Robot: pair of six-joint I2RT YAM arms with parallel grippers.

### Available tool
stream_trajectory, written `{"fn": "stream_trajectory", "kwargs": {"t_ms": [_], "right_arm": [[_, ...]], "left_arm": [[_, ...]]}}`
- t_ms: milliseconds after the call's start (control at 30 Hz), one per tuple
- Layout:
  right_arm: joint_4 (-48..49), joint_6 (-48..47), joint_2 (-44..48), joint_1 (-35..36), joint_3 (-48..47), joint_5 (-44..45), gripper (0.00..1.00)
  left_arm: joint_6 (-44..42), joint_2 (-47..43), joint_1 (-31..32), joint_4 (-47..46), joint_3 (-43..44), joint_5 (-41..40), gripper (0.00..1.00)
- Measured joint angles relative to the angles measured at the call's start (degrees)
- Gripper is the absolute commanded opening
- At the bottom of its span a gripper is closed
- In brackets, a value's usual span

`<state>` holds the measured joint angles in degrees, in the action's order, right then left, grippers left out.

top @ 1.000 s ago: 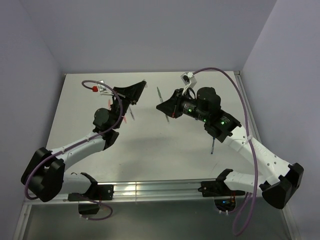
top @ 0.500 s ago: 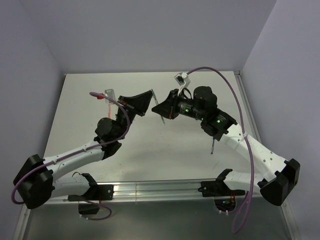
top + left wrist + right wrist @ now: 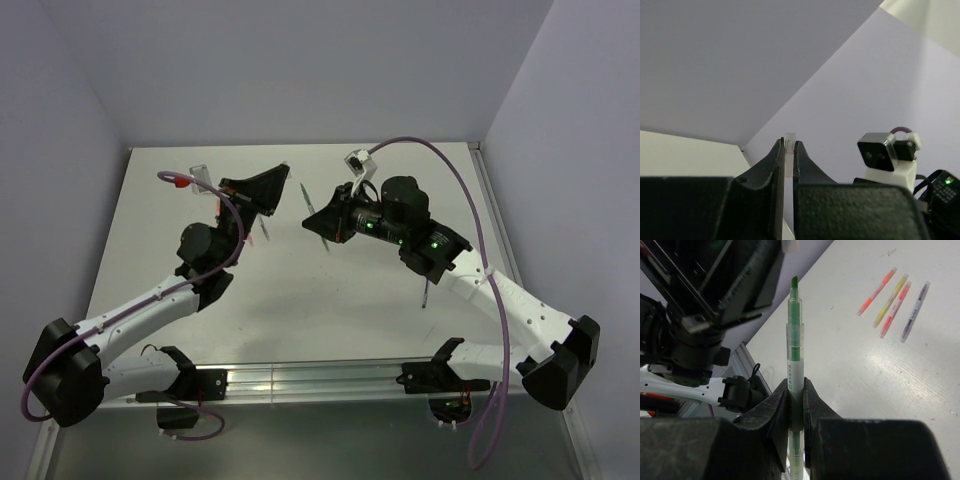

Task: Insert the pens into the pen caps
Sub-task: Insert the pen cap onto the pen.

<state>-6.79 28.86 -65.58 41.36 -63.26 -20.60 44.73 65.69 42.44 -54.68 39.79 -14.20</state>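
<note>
Surface (image 3: 330, 320): pale and glossy, with both arms reaching in over the middle.
Left arm (image 3: 150, 300) comes in from the near-left corner and right arm (image 3: 510, 305) from the near-right. Their heads face each other above the centre, close together but not touching.

Right pincer (image 3: 796, 385): clamped tight on the green pen (image 3: 795, 340), gripping low on the barrel. Most of the pen sticks out past the fingers, felt tip forward. In the right wrist view the tip points at the black head of the left arm and sits just short of the clear cap (image 3: 789, 137). There is a visible gap, so the pen is not in yet.

Left pincer (image 3: 788, 146): narrow, pinching the clear cap between its fingertips. The cap's end pokes just past the tips and it is held off the surface.

Loose pens lie flat on the surface in a rough row, roughly parallel and near each other: orange pen (image 3: 877, 291), yellow pen (image 3: 891, 300), red-pink pen (image 3: 895, 309) and grey pen (image 3: 915, 311). The yellow and red-pink ones lie almost side by side.

One more dark pen (image 3: 425, 293) lies alone on the surface just beside the right arm's forearm, well apart from the row.
</note>
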Motion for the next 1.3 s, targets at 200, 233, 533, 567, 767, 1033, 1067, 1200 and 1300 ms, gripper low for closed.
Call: {"fn": "stream_trajectory", "kwargs": {"t_ms": [200,233,533,567,767,1033,1067,1200,1300], "right_arm": [[-0.5,-0.52,0.0,0.46,0.0,0.9,0.0],[-0.5,-0.61,0.07,0.5,0.04,1.03,0.0],[-0.44,-1.29,0.85,0.9,0.04,1.88,0.0],[-0.48,-1.29,0.83,1.01,0.04,1.77,0.0],[-0.5,-1.33,0.83,1.53,0.04,1.7,0.0],[-0.5,-1.51,0.83,1.62,0.04,1.7,0.0],[-0.52,-1.51,0.83,1.64,0.04,1.68,0.0],[-0.52,-1.51,0.83,1.64,0.04,1.66,0.0],[-0.52,-1.53,0.83,1.64,0.04,1.66,0.0]], "left_arm": [[5.88,-0.5,-3.52,2.75,2.47,5.77,0.0],[6.97,-0.5,-4.04,2.71,2.47,6.99,0.0],[10.93,-0.52,-5.55,3.15,2.34,11.47,0.0],[11.08,-0.52,-5.55,3.15,2.34,11.67,0.0],[12.0,-0.52,-5.55,3.08,2.34,12.5,0.0],[12.17,-0.07,-5.55,3.06,2.34,14.29,0.0],[12.17,-0.07,-5.53,3.02,2.34,14.47,0.0],[12.2,0.13,-5.53,2.51,2.34,15.3,0.0],[12.17,0.48,-5.53,2.23,2.34,15.98,0.0]]}}
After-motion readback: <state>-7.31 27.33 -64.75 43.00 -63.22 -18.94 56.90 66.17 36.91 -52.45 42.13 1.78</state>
